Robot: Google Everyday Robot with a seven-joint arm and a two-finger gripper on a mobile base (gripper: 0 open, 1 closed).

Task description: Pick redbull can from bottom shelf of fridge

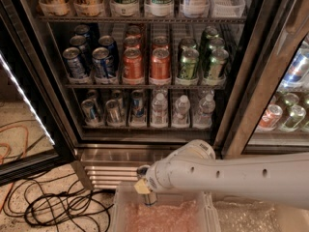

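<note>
The fridge stands open in front of me, with its ribbed steel base below. My gripper is at the end of the white arm, low in front of that base and outside the fridge. It is shut on a slim silver redbull can, which hangs just above a clear bin. The bottom shelf holds several more slim cans on the left and small water bottles on the right.
The rack above holds blue, orange and green cans. The open glass door with its light strip is at the left. Black and orange cables lie on the floor. A second cooler's cans show at the right.
</note>
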